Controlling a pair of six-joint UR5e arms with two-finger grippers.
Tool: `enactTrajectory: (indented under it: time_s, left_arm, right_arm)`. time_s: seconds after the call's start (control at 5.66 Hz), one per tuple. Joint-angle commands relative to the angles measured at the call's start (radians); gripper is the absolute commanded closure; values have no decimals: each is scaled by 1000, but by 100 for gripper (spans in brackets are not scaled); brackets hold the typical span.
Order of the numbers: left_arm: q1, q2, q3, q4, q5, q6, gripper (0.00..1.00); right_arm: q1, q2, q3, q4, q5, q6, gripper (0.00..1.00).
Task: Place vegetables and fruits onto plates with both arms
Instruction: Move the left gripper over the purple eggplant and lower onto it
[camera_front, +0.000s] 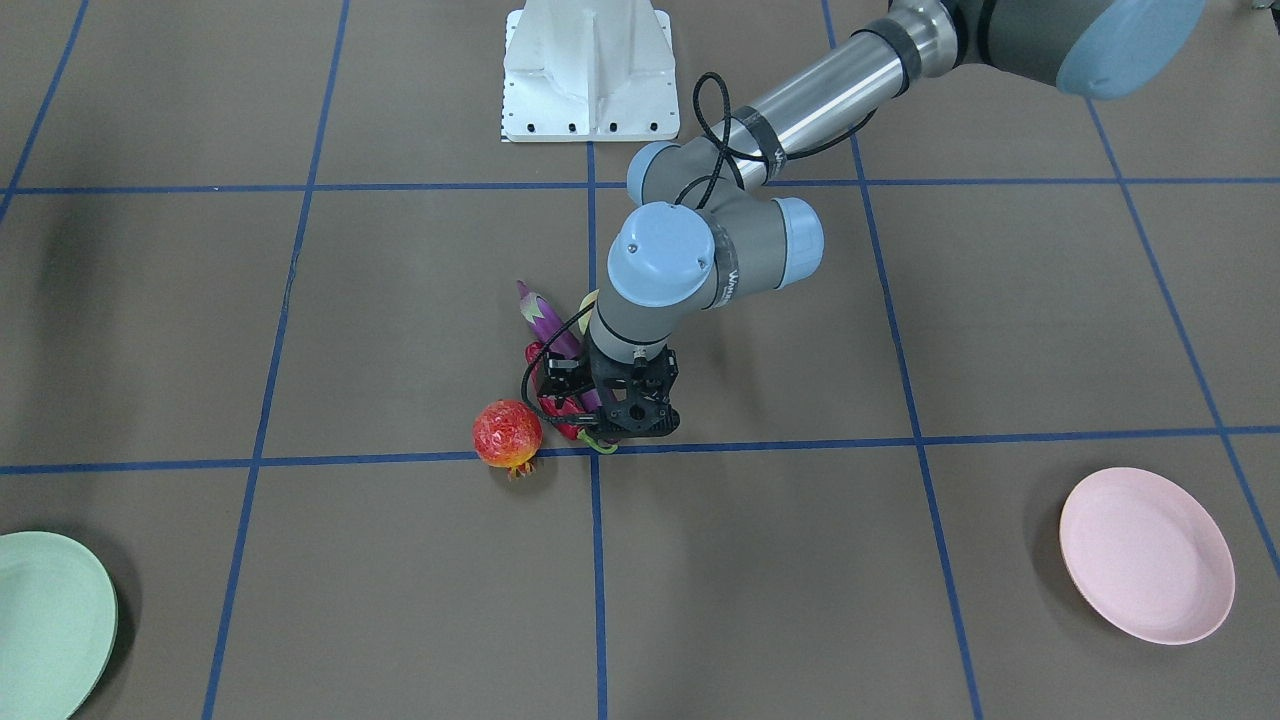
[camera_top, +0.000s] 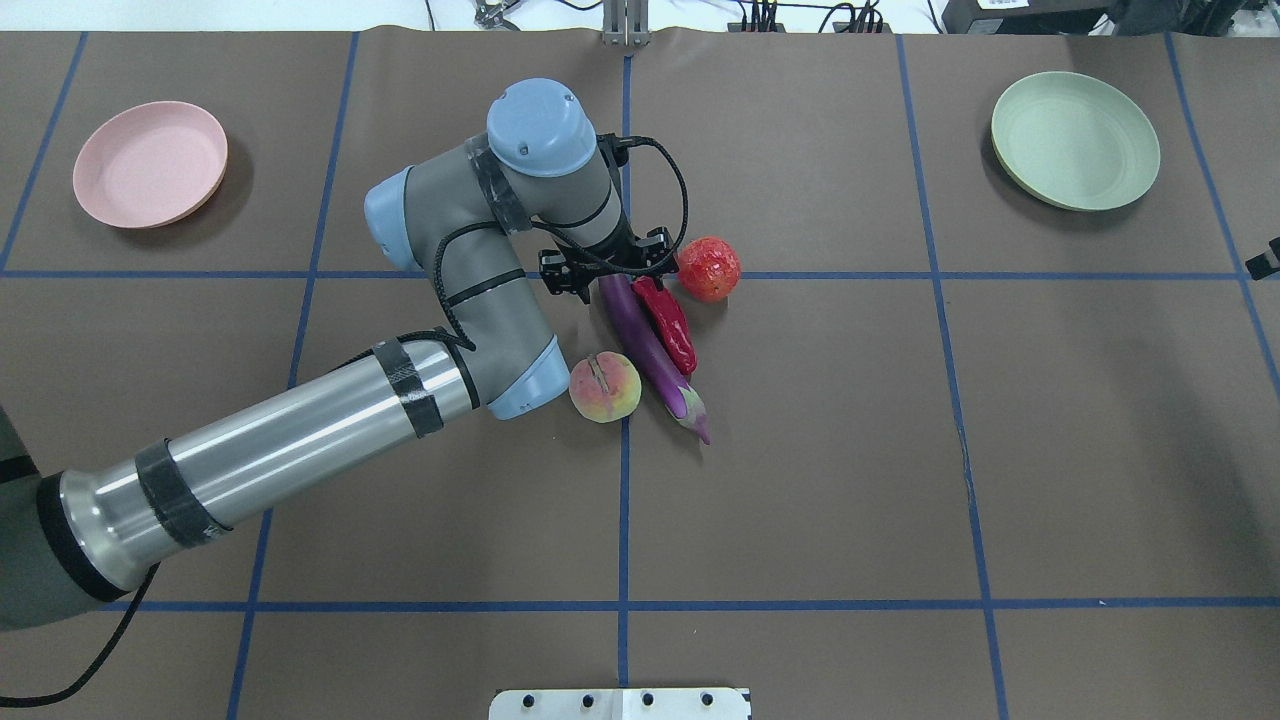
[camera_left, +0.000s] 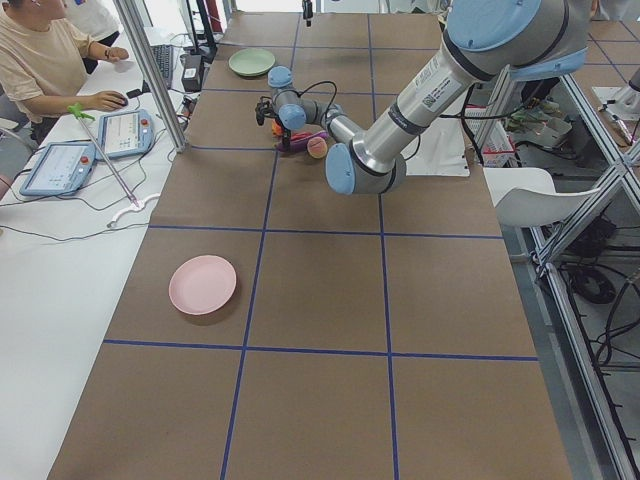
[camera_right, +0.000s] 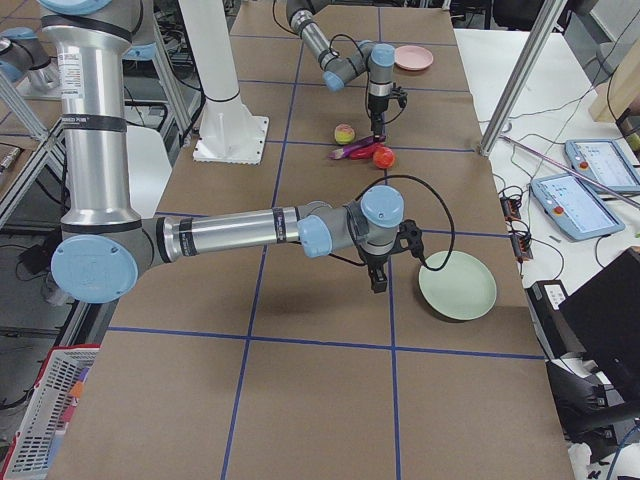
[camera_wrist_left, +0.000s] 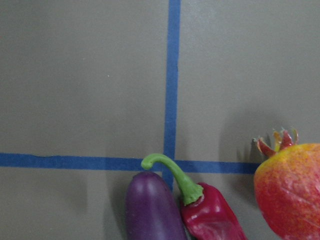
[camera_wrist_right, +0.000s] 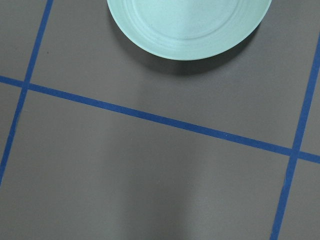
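Note:
The purple eggplant (camera_top: 650, 355), the red chili pepper (camera_top: 672, 325), the pomegranate (camera_top: 708, 268) and the peach (camera_top: 604, 387) lie clustered at the table's middle. My left gripper (camera_top: 605, 275) hangs just above the eggplant's rounded end, jaws apparently open and empty. Its wrist view shows the eggplant's end (camera_wrist_left: 150, 210), the chili's green stem (camera_wrist_left: 172, 172) and the pomegranate (camera_wrist_left: 290, 190) below it. The pink plate (camera_top: 150, 163) and the mint plate (camera_top: 1075, 140) are empty at the far corners. My right gripper (camera_right: 378, 283) hovers beside the mint plate (camera_right: 457, 285); it is open and empty.
The white robot base (camera_front: 588, 70) stands at the table's near edge. An operator (camera_left: 45, 65) and tablets (camera_left: 120, 130) sit along the far side of the table. Blue tape lines (camera_top: 625, 520) grid the brown table.

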Motion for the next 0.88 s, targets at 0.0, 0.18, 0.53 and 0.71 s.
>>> enactTrajectory:
  time_s: [0.0,0.18,0.53,0.71]
  left_arm:
    - [1,31,2,-85,-27,-98,9]
    - [-1,31,2,-91,-27,-130,13]
    - [1,33,2,-101,-36,-161,23]
    - [2,31,8,-99,-41,-163,23]
  right_arm:
    - [1,0,2,0,0,4,0]
    - [1,0,2,0,0,4,0]
    - [1,0,2,0,0,4,0]
    - [1,0,0,0,0,4,0]
